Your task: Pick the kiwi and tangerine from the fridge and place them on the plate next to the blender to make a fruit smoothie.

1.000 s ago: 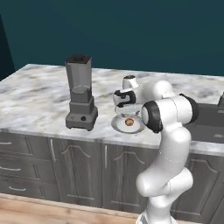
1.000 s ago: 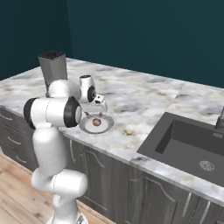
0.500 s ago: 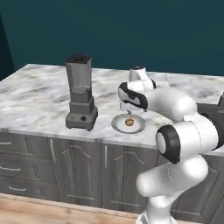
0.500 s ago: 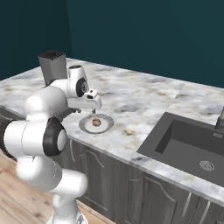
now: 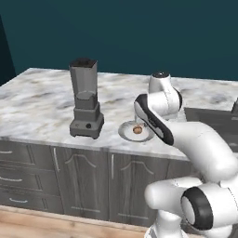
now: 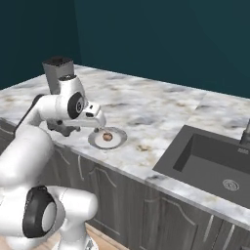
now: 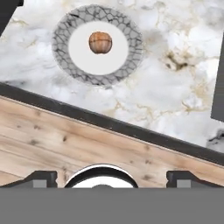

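1 fruit sits on the plate [image 7: 97,78] right now: the tangerine [image 7: 100,42], orange-brown and round, lying on the pale centre, a little off the middle, with the crackled grey rim all around it. From the left base camera the tangerine [image 5: 137,130] shows as a small brown dot on the plate [image 5: 126,134], and from the right base camera the tangerine [image 6: 108,137] lies on the plate [image 6: 117,140] close to the counter's front edge.

Just beside the plate stands the blender [image 5: 86,99], dark grey, upright, lid on, its blocky base near the plate but not touching it. The marble counter [image 5: 37,104] carries both, and a dark sink [image 6: 215,161] lies well apart on the far side.

Over to the gripper [image 7: 111,177]: the 2 finger tips [image 7: 41,178] stand wide apart at the bottom of the hand view, nothing between them, jaws spread as far as they go and holding nothing. It looks down across the counter's dark front edge and the wooden floor [image 7: 65,144], with the plate and tangerine farther up in that view.
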